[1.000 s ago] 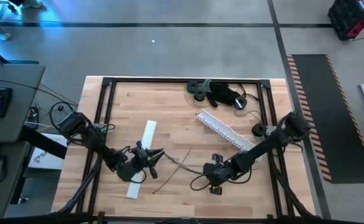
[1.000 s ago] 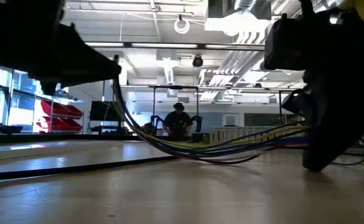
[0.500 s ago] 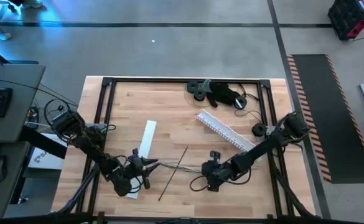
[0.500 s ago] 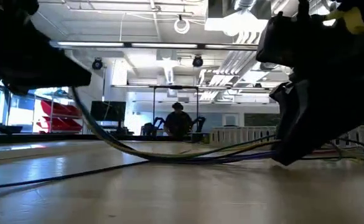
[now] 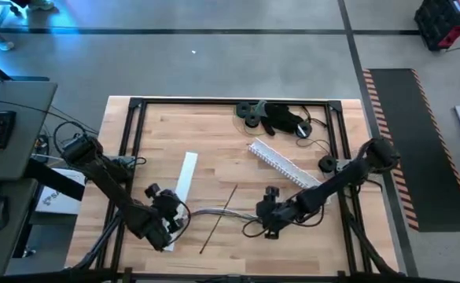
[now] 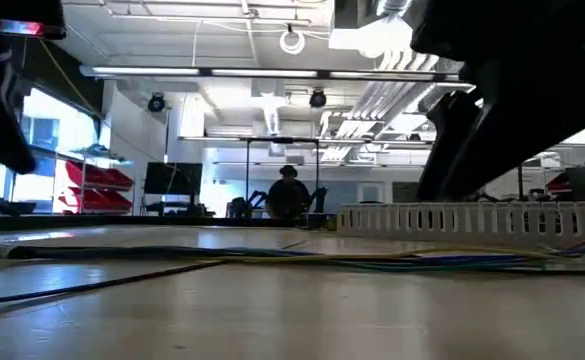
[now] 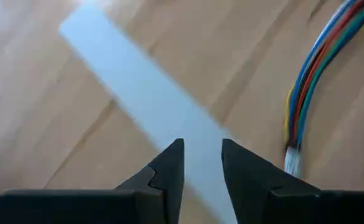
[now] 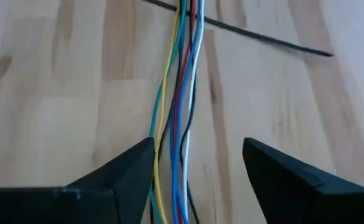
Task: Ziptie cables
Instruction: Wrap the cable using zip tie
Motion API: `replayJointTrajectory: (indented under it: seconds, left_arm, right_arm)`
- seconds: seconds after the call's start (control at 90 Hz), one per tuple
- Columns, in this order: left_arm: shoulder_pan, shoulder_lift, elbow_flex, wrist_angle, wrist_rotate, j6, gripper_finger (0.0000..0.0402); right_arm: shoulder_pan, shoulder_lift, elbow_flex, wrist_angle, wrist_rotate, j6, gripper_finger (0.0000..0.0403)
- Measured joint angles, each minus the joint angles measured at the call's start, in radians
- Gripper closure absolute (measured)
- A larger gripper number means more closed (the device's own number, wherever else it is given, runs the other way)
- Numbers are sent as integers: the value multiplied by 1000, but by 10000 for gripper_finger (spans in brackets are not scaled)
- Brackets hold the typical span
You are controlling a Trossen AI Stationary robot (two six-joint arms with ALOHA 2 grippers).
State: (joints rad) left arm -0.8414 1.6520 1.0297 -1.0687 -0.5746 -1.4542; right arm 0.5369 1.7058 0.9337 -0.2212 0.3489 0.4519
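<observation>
Slack now, the cables lie flat along the wooden surface between the two arms, where a second ago they hung in a sagging arc between raised grippers; both grippers have since let them go. Seen from above, the left gripper has drawn back toward the near-left corner and sits over the near end of the flat white plastic strip. Its wrist view shows the fingers parted by a narrow gap, holding nothing, the strip beneath them and the cables' coloured ends just beside. The right gripper hovers at the bundle's other end, its fingers spread wide with the yellow, blue, red and white wires running between them untouched. A thin black zip tie lies slantwise under the bundle near its middle. The white comb-toothed rail rests farther back, toward the right side. In the low view, a person stands in the room beyond the surface.
</observation>
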Motion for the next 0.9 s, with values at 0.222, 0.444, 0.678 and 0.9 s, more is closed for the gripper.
replayJointTrajectory:
  seconds: [0.222, 0.444, 0.678, 0.9]
  left_arm:
    - [-49, 40, 70, 449, 53, 233, 286]
    - [-58, 325, 276, 690, 137, 312, 345]
    - [-63, 544, 562, 315, 166, 137, 368]
    - [-89, 559, 591, 262, 119, -4, 319]
  right_arm:
    - [7, -8, 0, 38, 4, -229, 172]
    - [17, 7, 0, 74, 30, -218, 172]
    - [82, 7, 0, 74, 89, -156, 172]
    - [145, 7, 0, 76, 109, -98, 172]
